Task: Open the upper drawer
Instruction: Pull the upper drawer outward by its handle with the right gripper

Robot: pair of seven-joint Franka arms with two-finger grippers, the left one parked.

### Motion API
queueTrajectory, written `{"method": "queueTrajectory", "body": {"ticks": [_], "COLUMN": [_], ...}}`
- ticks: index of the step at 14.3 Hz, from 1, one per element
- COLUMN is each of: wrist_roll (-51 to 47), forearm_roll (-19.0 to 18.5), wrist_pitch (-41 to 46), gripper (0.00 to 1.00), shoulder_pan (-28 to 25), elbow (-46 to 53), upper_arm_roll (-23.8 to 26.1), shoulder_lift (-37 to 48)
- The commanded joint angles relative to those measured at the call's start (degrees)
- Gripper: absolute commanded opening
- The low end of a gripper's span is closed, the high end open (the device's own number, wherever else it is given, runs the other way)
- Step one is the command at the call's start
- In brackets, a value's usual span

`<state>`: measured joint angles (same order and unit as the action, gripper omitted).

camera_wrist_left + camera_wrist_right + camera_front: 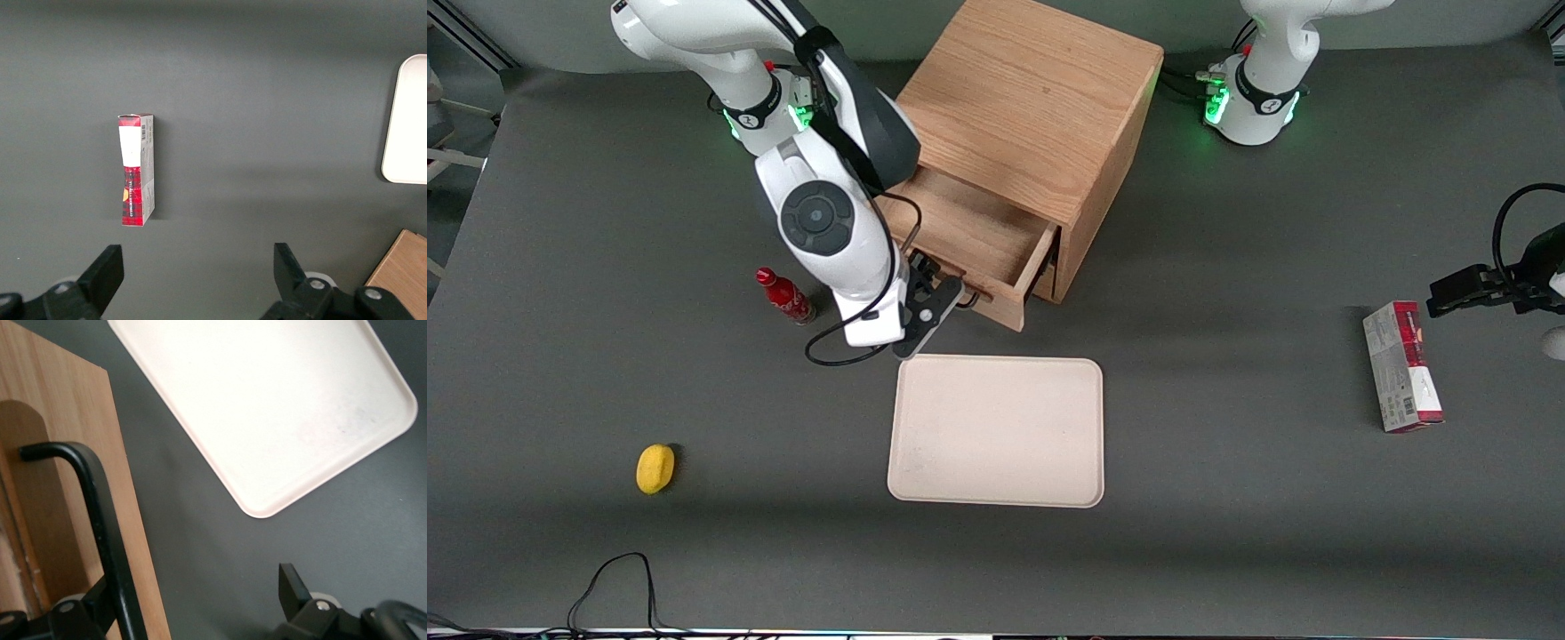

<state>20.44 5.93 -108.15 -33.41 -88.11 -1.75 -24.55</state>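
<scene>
The dark grey worktop carries it all, and the light oak cabinet rises just above and back from the claw, farther from the front camera. Its upper drawer is pulled well out, showing a bare wooden box interior, with the oak front panel leading toward the front camera at a slant; the drawer's long axis runs along that slanted front. The thin black bar handle on the panel sits right at the claw, and the wrist view shows one finger standing well off from the bar, so the claw is spread with the handle just beside its other finger. The pale cream tray lies flat just below the claw, nearer the camera. A red and grey carton lies well apart toward the parked arm's end. A red bottle lies near the claw toward the working arm's end, and the small yellow lemon-like object is farther out and nearer the camera.
</scene>
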Motion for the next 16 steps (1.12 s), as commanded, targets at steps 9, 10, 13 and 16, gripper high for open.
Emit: {"method": "queueTrajectory", "body": {"ticks": [9, 10, 13, 16], "wrist_roll": [3.11, 3.29, 3.30, 3.30], "forearm_roll": [-0.48, -0.48, -0.39, -0.30], "wrist_pitch": [3.03, 3.99, 4.97, 4.97], "gripper": [1.00, 1.00, 1.00, 1.00], "shoulder_pan": [5.19, 5.37, 6.42, 7.56], "elbow": [9.61, 11.10, 13.40, 13.84], "upper_arm_roll": [0.25, 0.25, 0.25, 0.34], "shoulder_lift": [-6.55, -7.43, -8.93, -9.11]}}
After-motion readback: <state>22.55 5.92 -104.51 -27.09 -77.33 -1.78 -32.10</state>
